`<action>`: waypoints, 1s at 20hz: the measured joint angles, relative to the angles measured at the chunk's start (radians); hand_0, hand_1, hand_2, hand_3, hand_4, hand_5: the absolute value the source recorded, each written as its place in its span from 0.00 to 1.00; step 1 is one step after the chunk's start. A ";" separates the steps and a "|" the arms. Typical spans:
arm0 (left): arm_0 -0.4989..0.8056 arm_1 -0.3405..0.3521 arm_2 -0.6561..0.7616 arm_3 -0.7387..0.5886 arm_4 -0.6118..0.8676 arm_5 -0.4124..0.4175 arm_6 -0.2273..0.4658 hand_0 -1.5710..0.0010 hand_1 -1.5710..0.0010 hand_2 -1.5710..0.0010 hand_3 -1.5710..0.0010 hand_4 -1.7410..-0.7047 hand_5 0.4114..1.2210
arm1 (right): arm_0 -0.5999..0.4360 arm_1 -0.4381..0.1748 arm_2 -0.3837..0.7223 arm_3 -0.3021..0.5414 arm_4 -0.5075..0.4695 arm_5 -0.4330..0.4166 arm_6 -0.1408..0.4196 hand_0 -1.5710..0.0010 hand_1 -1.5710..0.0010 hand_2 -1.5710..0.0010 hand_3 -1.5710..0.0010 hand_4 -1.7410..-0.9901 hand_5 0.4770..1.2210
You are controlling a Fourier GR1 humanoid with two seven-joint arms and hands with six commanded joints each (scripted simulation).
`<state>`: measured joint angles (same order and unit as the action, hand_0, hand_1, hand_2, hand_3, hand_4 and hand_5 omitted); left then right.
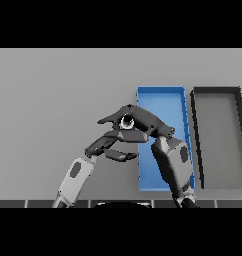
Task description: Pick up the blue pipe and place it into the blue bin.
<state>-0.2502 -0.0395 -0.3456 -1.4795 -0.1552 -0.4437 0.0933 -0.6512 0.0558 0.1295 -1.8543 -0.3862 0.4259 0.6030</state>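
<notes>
The blue pipe (pixel 126 122) is grasped by the right robot hand (pixel 138 121) just left of the blue bin (pixel 163 95), beside a dark bin (pixel 218 91); left robot hand (pixel 110 145) relaxed.

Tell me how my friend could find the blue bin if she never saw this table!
Look at the right part of the grey table, where two long trays lie side by side. The blue bin is the left one of the pair, and the robot's right hand reaches over its left edge. Its neighbour, the dark grey bin, has the same shape, so colour tells them apart.
</notes>
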 measured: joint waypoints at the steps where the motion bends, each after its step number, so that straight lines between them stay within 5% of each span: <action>1: 0.014 0.006 -0.001 -0.017 0.009 -0.007 0.000 1.00 1.00 1.00 1.00 0.76 0.08 | -0.046 -0.021 -0.024 0.013 -0.043 -0.021 -0.003 0.00 0.00 0.00 0.00 0.33 1.00; 5: 0.024 0.020 -0.002 -0.039 0.012 -0.014 -0.011 1.00 1.00 1.00 1.00 0.77 0.07 | -0.234 -0.108 -0.159 0.069 -0.099 -0.149 -0.010 0.00 0.00 0.00 0.00 0.32 1.00; 9: 0.037 0.029 -0.008 -0.065 0.013 -0.018 -0.011 1.00 1.00 1.00 1.00 0.76 0.07 | -0.286 -0.180 -0.252 0.162 -0.015 -0.144 -0.039 0.00 0.00 0.00 0.00 0.32 1.00; 20: 0.028 0.026 0.009 -0.057 0.010 0.003 -0.003 1.00 1.00 1.00 1.00 0.78 0.06 | -0.050 -0.236 -0.362 0.259 0.210 -0.142 0.006 0.00 0.00 0.00 0.00 0.32 1.00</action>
<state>-0.2226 -0.0137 -0.3363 -1.5368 -0.1453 -0.4406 0.0902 -0.7012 -0.1806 -0.2327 -1.5953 -0.1764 0.2841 0.6094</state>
